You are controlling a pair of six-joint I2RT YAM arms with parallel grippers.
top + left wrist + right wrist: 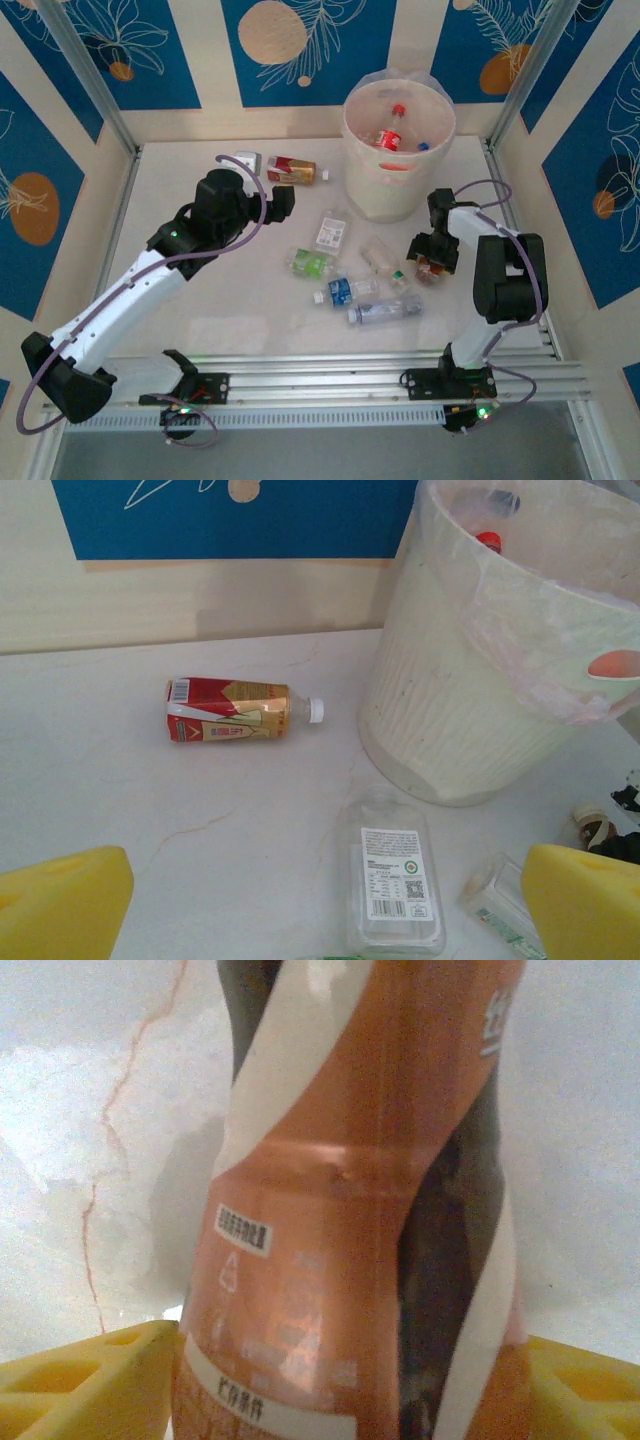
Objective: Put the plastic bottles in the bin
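While your left claw [283,200] hangs wide apart above the desk [260,320], gripping nothing, your right claw [432,264] sits low just beside the bin [385,195]. Its yellow fingers [90,1380] flank an orange-label bottle [340,1210]; you can't tell if they clamp it. The bin stands at the far side with 1 red-label bottle [390,137] visible inside. A red-gold bottle [228,710] lies left of the bin, and a clear white-label bottle [392,885] lies near its base. A green-label bottle [312,262] and a blue-label bottle [343,291] lie mid-desk.

Orange-labelled bottle [360,1210] cut off top and bottom, blurred
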